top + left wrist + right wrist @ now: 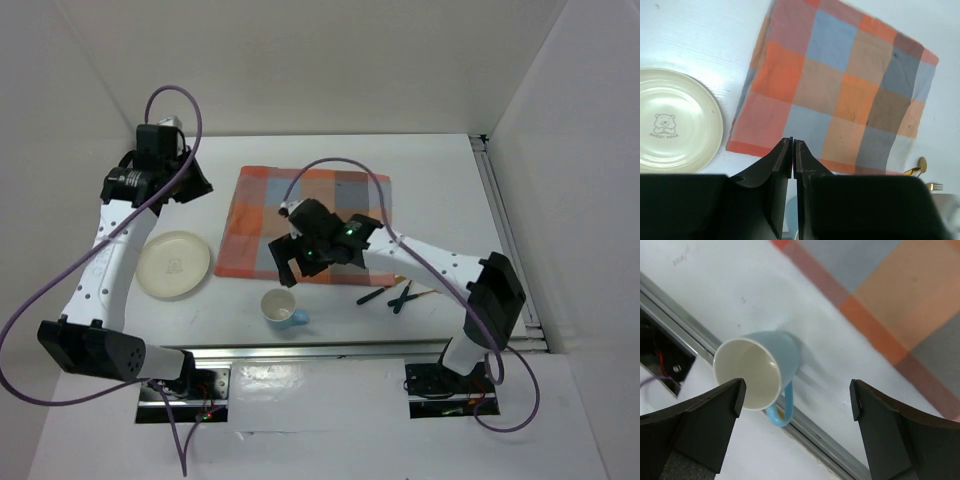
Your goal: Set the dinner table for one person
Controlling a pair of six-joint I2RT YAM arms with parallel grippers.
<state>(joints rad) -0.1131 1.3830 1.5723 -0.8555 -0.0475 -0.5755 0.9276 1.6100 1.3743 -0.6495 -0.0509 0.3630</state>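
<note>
We are looking down at a white table, partly laid, with neither pincer holding anything.

We are seeing the table (440,180) lying plain and white under everything, a metal rail (350,350) running along its near edge. A checked orange-and-blue mat (305,215) is sitting mid-table, a cream plate (173,264) to its left, a blue cup (279,306) near its front edge and dark-handled cutlery (395,297) to the cup's right. The right pincer (797,395) is hovering spread wide over the cup, hiding part of the mat's middle. The left pincer (792,141) is hanging near the mat's far-left corner, fingers all but pressed together.
</note>
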